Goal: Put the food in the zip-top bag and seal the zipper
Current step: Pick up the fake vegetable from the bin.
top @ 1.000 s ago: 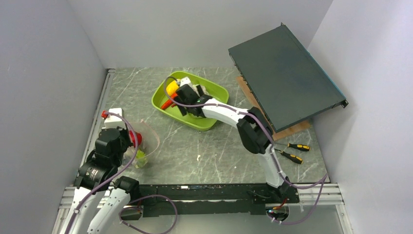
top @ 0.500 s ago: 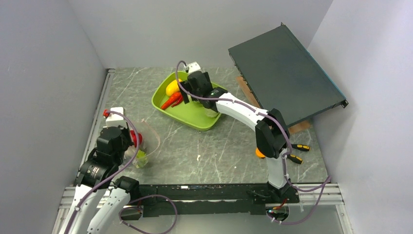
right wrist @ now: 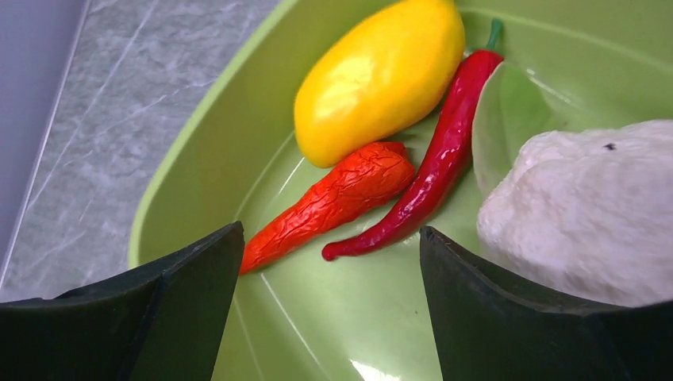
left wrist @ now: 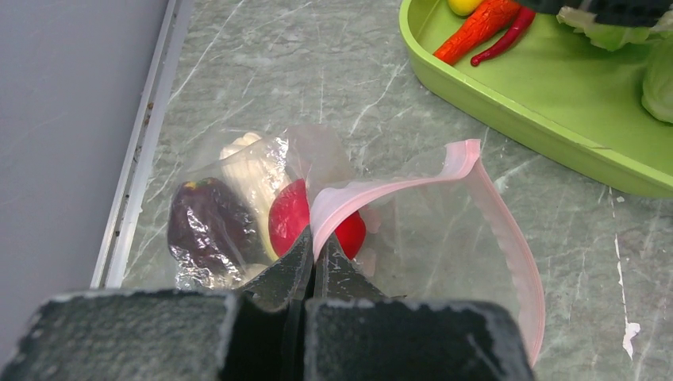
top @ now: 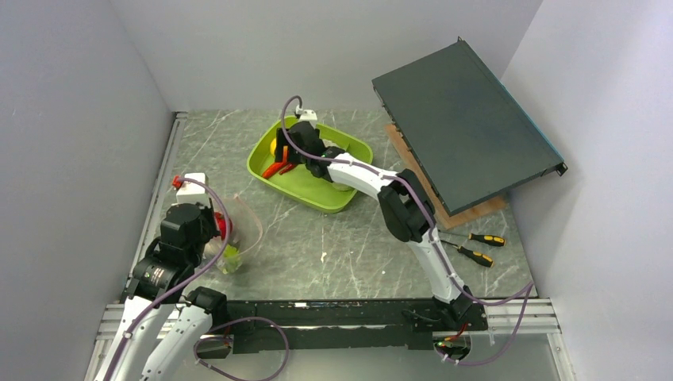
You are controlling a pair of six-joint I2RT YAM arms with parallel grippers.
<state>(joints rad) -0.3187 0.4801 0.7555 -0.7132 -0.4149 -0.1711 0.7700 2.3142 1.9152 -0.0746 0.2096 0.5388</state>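
My left gripper (left wrist: 313, 238) is shut on the pink zipper rim of the clear zip-top bag (left wrist: 444, 230), which lies on the table at the left (top: 238, 230). Inside the bag are a dark purple piece (left wrist: 208, 226), a pale stalk (left wrist: 254, 175) and a red piece (left wrist: 290, 218). My right gripper (right wrist: 329, 246) is open over the lime-green tray (right wrist: 198, 159), low above an orange carrot (right wrist: 333, 198) and a red chilli (right wrist: 436, 171). A yellow fruit (right wrist: 381, 75) and a white cauliflower (right wrist: 587, 206) lie beside them. In the top view the right gripper (top: 290, 151) is in the tray (top: 317, 194).
A dark flat case (top: 464, 123) leans on a wooden board at the back right. Two screwdrivers (top: 476, 246) lie at the right. A green cabbage leaf (left wrist: 611, 32) lies in the tray. Grey walls close in the left and back.
My right arm moved left across the tray and is now over its left part, above the carrot and chilli. The orange disc by the screwdrivers is hidden again. The left arm barely moved.
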